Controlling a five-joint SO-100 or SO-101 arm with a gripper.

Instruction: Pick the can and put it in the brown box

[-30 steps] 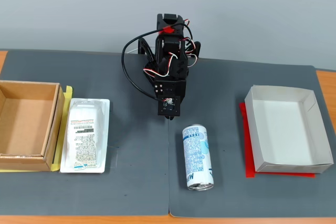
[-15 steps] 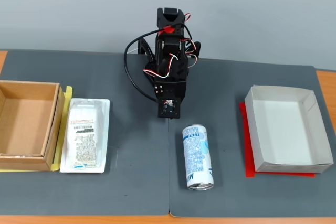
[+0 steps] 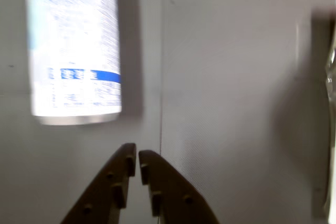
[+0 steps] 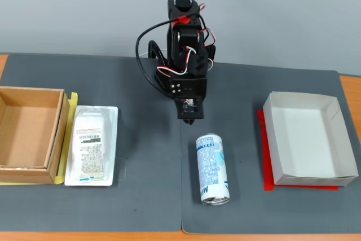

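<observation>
Can: the can point(image 4: 212, 169) lies on its side on the dark mat point(image 4: 141, 156), right of the mat's middle seam and close to the front edge, untouched.
Can's long axis: it runs from back to front of the mat, one silver end toward the arm, the other toward the front edge.
Pincer: the gripper point(image 3: 137, 160) shows in the wrist view with its two brown fingers point(image 3: 113, 182) pressed almost together, only a thin slit between the tips, nothing between them.
Pincer's place: in the fixed view the gripper point(image 4: 190, 111) hangs over the mat behind the can, apart from it, near the seam.
Key relation: the can lies ahead of the pincer and off to one side; in the wrist view the can point(image 3: 73, 51) sits up and to the left of the fingertips, its long axis roughly in line with the fingers' reach.
Judgement: the fingers likely need to spread and shift sideways over the can, closing across its round body and not along its length.
Brown box: the brown box point(image 4: 56, 139) stands empty at the mat's left edge, well apart from the can.
Between them: a white blister pack point(image 4: 93, 145) lies just beside the box, on the way across.
Other side: a white paper box point(image 4: 271, 139) sits near the right edge.
</observation>
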